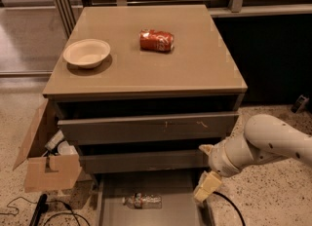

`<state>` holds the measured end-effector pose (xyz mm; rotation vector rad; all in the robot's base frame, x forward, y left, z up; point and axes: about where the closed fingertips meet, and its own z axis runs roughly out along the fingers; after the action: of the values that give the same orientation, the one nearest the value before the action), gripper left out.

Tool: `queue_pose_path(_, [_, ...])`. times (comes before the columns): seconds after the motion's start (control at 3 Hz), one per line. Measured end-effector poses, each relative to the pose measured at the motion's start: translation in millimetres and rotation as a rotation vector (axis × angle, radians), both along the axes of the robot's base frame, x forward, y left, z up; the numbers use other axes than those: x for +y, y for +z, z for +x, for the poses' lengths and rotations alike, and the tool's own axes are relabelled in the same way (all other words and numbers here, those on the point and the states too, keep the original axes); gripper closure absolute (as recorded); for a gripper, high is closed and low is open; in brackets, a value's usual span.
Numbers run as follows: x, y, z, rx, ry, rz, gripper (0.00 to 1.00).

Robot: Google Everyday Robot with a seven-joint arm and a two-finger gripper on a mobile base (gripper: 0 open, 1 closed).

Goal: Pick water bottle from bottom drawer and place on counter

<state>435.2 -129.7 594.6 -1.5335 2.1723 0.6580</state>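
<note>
1 water bottle (142, 200) lies on its side on the open bottom drawer (178, 210) floor. It looks light, slick and squashy, so I would grip its labelled middle. My gripper (202, 174) hangs over the drawer's right edge, fingers apart and empty. The middle drawer (146, 160) overhangs; a crushed soda can (156, 40) and a bowl (87, 52) share the counter (195, 69).
</note>
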Motion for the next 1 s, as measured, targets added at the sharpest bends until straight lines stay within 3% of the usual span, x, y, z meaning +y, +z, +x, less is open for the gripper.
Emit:
queue_pose_path(0.33, [18.4,-31.6,18.1,0.013,0.023,0.063,0.0])
queue_pose_path(1.0, [32.5,-62.0,19.1,0.03,-0.003,0.097,0.0])
